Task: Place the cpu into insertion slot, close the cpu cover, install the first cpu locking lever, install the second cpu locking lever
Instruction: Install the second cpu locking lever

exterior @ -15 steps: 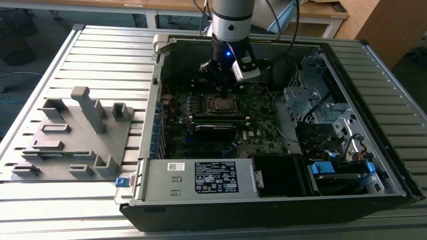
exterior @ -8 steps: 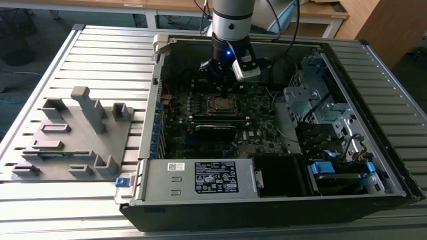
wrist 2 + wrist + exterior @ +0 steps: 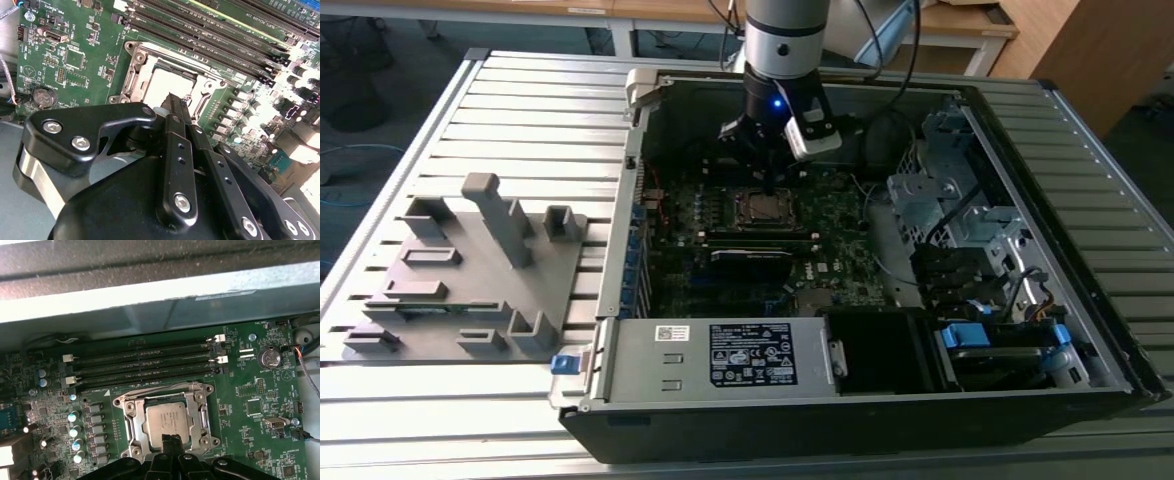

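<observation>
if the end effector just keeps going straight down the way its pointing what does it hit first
Most likely the cpu seated in the insertion slot: the end effector points at the chip's near edge. The remaining gap is hard to judge.

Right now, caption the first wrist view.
Gripper shut over the cpu, seated in its slot with cover down.

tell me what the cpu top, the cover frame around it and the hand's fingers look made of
The cpu top looks like dull brushed metal, a flat silver-grey with soft glare. The cpu cover seems to be thin stamped steel, shinier, with bright edges. The hand has fingers of matte black, probably anodised metal or hard plastic, held by silver screws.
</observation>
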### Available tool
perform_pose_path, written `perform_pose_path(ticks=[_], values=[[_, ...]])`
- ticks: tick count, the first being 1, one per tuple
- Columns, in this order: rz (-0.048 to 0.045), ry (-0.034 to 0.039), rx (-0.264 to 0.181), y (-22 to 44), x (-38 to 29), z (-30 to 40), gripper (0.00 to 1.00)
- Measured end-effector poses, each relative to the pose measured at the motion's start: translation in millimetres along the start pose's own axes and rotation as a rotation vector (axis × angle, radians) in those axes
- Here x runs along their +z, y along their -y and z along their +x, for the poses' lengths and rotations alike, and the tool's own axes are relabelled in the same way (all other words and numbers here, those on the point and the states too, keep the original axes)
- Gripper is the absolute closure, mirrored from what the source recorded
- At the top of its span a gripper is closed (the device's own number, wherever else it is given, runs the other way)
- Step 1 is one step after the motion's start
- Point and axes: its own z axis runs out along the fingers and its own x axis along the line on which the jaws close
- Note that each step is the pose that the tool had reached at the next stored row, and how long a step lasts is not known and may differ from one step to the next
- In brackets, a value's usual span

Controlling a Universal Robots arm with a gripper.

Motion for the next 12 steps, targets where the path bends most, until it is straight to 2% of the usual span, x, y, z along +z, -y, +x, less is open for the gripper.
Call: perform_pose_path(ticks=[12], values=[[-0.0001, 0.0, 0.0, 0.0, -1.6, -0.1, 0.9]])
